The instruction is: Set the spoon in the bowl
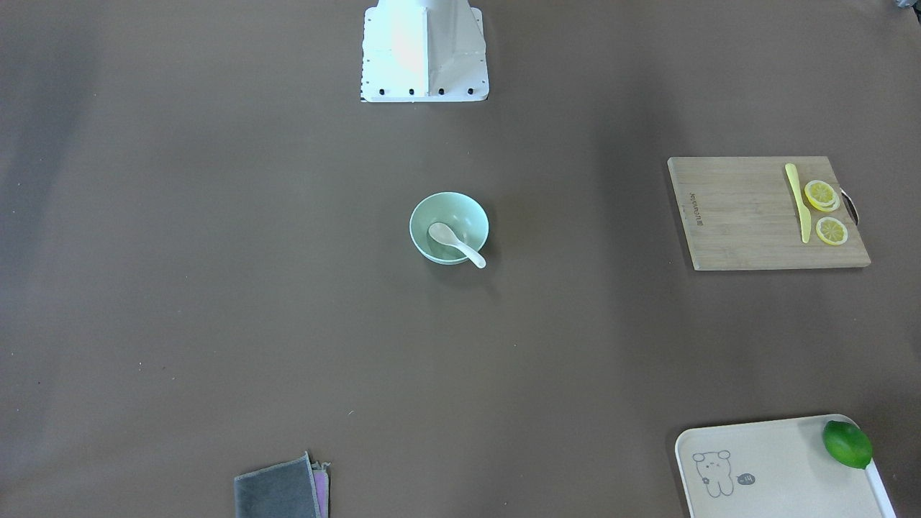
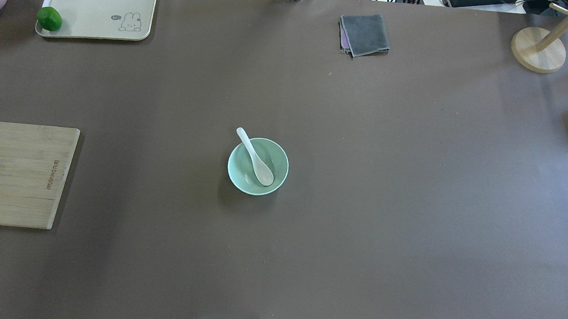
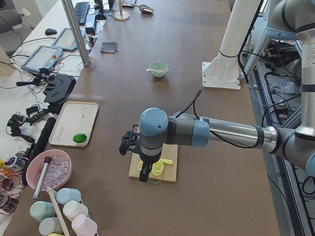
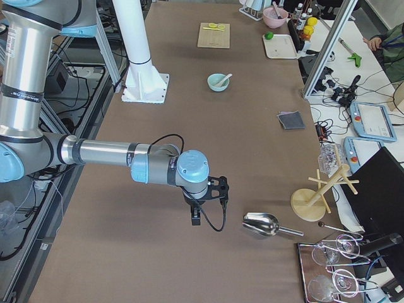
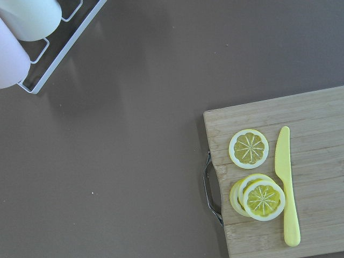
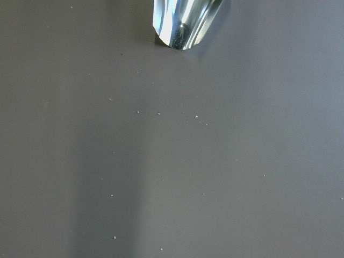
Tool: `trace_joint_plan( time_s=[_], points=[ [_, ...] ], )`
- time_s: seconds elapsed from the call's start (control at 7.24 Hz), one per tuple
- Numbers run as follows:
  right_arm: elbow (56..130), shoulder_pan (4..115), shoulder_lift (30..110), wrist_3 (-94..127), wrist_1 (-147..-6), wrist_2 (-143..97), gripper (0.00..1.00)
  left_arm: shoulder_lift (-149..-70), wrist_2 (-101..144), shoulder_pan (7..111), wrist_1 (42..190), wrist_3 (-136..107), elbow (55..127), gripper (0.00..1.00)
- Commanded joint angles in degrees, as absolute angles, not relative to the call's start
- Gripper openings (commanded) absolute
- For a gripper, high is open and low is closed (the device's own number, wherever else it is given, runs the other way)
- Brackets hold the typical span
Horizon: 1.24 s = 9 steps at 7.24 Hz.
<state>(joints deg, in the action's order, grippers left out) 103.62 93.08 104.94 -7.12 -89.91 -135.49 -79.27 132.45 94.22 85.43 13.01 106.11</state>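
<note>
Spoon [image 1: 457,245] is well away from both pincers, so starting with those: the left pincer [image 3: 143,176] hangs over the lemon end of the wooden cutting board [image 1: 734,216]. It only shows up in the side view, so I honestly can't tell if its jaws are apart or closed. Same deal with the right pincer [image 4: 195,219]: it's over bare brown bench [image 1: 216,252] near a shiny metal scoop [image 4: 260,224], and I can't make out its state either. Under the left one, the board carries lemon slices [image 1: 820,193] and a slim yellow knife [image 1: 799,205] lying right beside them. Moving out to the middle of the bench, straight out from the robot's base, sits the mint-green bowl [image 1: 460,208]. The white spoon is in it, scoop end down on the bottom, handle leaning on the rim and poking out past it, away from the robot and a bit toward its left. Further out, a cream tray [image 1: 777,446] has a lime [image 1: 847,444] in its corner, and a folded grey cloth [image 1: 277,493] lies at the far edge.
</note>
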Motion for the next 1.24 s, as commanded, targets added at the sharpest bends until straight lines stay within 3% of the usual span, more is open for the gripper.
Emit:
trace_joint_plan(
  time_s=[0.0, 1.11],
  points=[
    [103.7, 93.1, 104.9, -7.1, -89.9, -135.5, 1.00, -79.4, 132.5, 94.2, 85.4, 13.0, 106.2, 0.98],
    [103.0, 93.1, 105.1, -7.0, -90.0, -135.5, 1.00, -79.5, 132.5, 94.1, 85.4, 13.0, 106.3, 0.98]
  ],
)
